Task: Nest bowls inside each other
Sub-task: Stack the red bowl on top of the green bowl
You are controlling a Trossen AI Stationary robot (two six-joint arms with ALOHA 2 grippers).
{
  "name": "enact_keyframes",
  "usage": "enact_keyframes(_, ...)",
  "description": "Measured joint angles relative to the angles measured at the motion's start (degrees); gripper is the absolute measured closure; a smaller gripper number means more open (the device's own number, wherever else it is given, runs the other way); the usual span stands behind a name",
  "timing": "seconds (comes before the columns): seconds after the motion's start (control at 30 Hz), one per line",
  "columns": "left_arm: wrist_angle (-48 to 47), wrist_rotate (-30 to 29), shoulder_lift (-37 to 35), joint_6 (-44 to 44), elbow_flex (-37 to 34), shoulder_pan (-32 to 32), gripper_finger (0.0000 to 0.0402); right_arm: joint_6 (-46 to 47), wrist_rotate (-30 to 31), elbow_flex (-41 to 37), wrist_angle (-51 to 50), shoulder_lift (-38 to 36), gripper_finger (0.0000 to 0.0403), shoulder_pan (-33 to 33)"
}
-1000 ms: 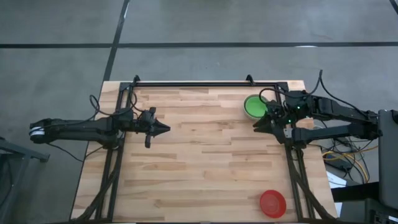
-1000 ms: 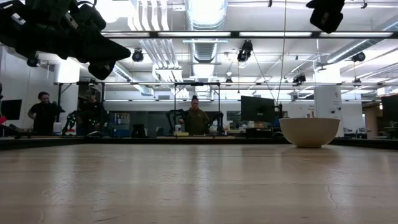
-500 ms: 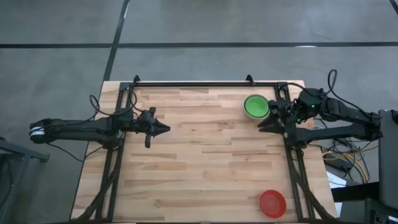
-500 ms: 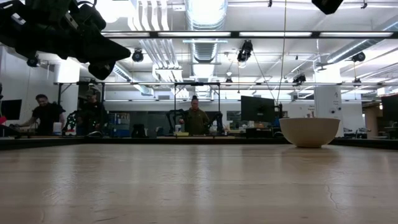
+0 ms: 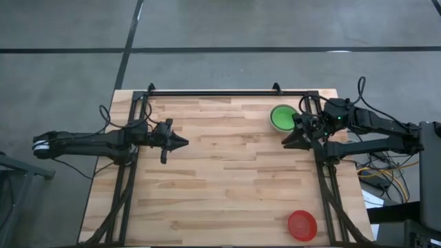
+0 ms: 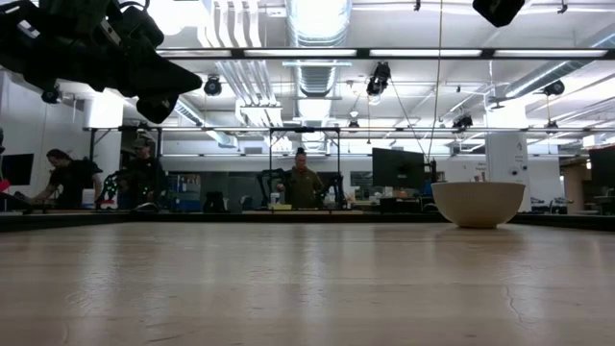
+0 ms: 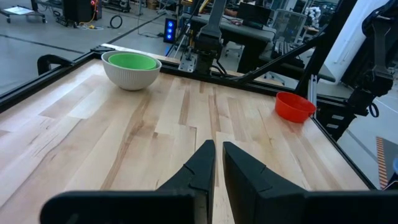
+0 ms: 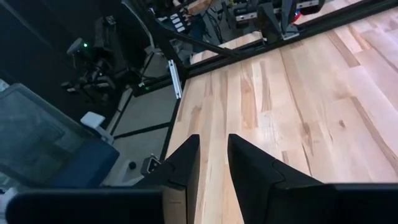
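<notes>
A green bowl (image 5: 282, 117) sits nested inside a pale grey-white bowl (image 7: 132, 70), which stands on its base at the table's far right; in the low view only the pale bowl (image 6: 478, 204) shows. A red bowl (image 5: 302, 225) stands alone on its base at the near right corner, and also shows in the left wrist view (image 7: 294, 106). My right gripper (image 5: 284, 142) hovers high beside the stacked bowls, just toward the near side of them, open with nothing between its fingers (image 8: 213, 155). My left gripper (image 5: 185, 142) waits shut above the table's left part (image 7: 217, 155).
Black frame rails (image 5: 227, 92) run along the table's far edge and down both sides. Bare wood (image 5: 227, 179) fills the middle of the table. People stand at benches in the room beyond the table (image 6: 304, 185).
My right gripper has risen a little and tipped beside the stacked bowls, touching nothing; in the low view it has moved up toward the picture's top edge. The bowls have stayed where they were.
</notes>
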Motion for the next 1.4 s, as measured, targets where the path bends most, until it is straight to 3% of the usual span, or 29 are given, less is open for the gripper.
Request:
enact_keyframes(0.27, 0.0, 0.0, 0.0, 0.0, 0.0, 0.0, 0.0367, 0.5, -0.2, -0.1, -0.7, 1.3, 0.033, 0.8)
enact_keyframes(0.63, 0.0, 0.0, 0.0, 0.0, 0.0, 0.0, 0.0367, 0.8, 1.7, -1.2, 5.2, 1.3, 0.0321, 7.4)
enact_keyframes(0.97, 0.0, 0.0, 0.0, 0.0, 0.0, 0.0, 0.0367, 10.8, 4.1, -9.4, 13.4, -0.9, 0.0327, 14.2)
enact_keyframes(1.07, 0.0, 0.0, 0.0, 0.0, 0.0, 0.0, 0.0367, 13.7, 7.9, -10.4, 14.2, -2.7, 0.0332, 17.3)
enact_keyframes(1.4, 0.0, 0.0, 0.0, 0.0, 0.0, 0.0, 0.0367, 24.7, 29.6, -14.6, 14.8, -4.4, 0.0335, 31.1)
